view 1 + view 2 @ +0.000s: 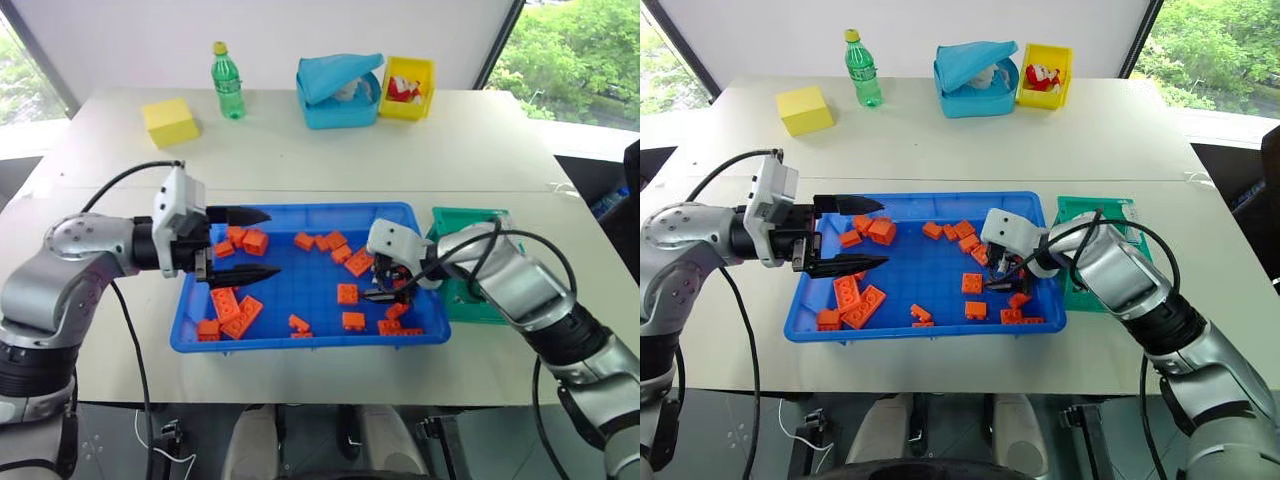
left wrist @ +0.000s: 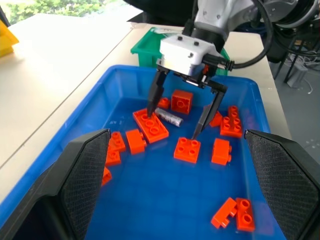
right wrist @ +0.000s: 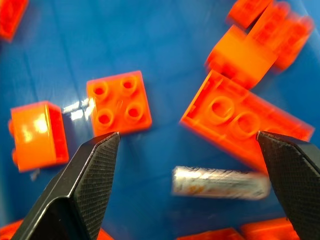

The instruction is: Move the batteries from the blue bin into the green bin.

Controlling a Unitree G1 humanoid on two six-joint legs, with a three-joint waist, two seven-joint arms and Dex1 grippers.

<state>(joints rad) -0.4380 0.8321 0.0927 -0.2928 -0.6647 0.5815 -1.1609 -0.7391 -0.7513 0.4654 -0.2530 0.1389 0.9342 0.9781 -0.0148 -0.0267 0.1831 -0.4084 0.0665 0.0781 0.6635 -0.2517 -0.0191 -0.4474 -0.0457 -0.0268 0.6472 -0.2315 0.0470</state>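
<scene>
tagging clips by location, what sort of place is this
Probably a lab or office room set up for robot sorting trials: a white table beside big windows with trees outside, holding a blue bin of orange bricks.

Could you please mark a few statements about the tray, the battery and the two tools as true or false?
1. The right tool is open above a battery in the blue bin. True.
2. The left tool grips an orange brick. False: it is open and holds nothing.
3. The green bin sits beside the blue bin, on the robot's right. True.
4. The battery lies in the yellow bin. False: it lies among orange bricks in the blue bin.
</scene>
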